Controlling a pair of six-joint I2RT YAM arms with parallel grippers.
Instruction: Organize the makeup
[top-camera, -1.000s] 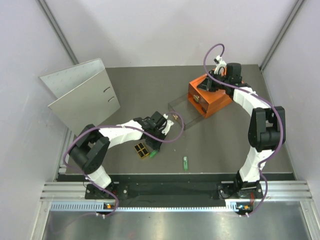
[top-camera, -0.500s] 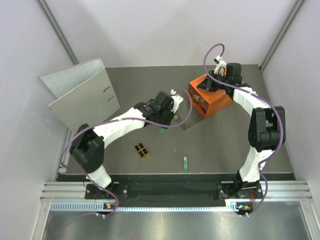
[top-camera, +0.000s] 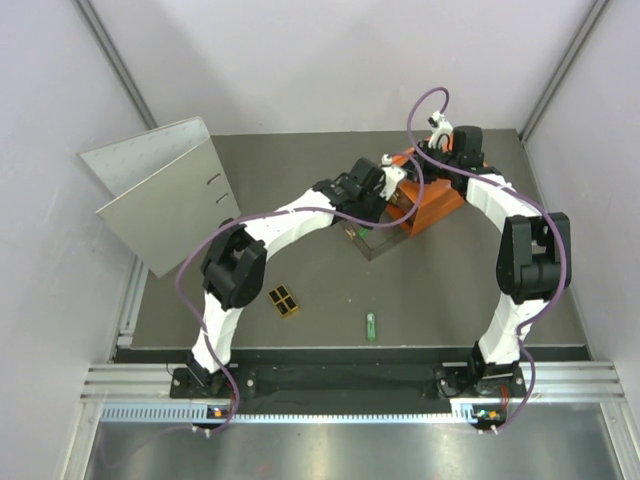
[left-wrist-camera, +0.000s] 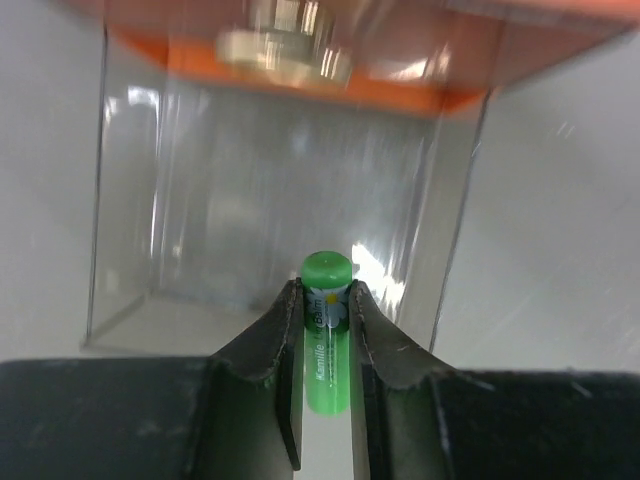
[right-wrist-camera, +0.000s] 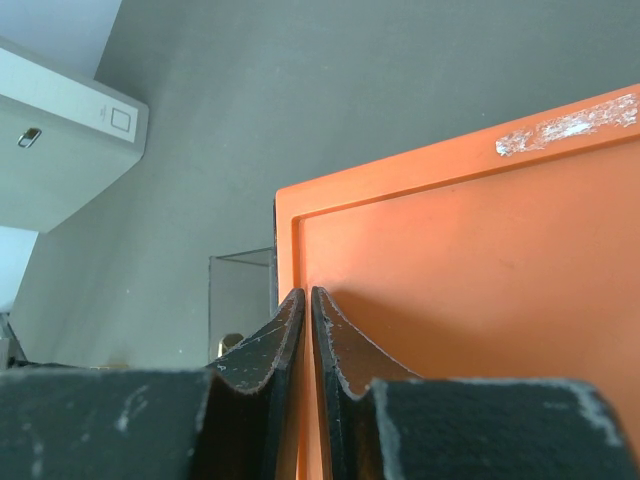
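My left gripper (top-camera: 388, 183) is shut on a slim green stick (left-wrist-camera: 328, 345) and holds it over the clear drawer (top-camera: 366, 237) pulled out of the orange box (top-camera: 428, 195). In the left wrist view the stick's cap pokes out between the fingertips, with the drawer's clear walls (left-wrist-camera: 128, 210) below. A second green stick (top-camera: 371, 325) lies on the table near the front. The black-and-gold palette (top-camera: 284, 300) lies front left. My right gripper (right-wrist-camera: 305, 300) is shut and empty, its tips resting on the top of the orange box (right-wrist-camera: 470, 250). No tubes show.
The large grey ring binder (top-camera: 165, 190) stands open at the back left and shows in the right wrist view (right-wrist-camera: 60, 130). A gold knob (left-wrist-camera: 285, 45) sits on the front of the box above the drawer. Grey walls close in the table on both sides.
My left arm has swung from beside the palette up and to the right, carrying the green stick to the clear drawer. The right arm has not moved.
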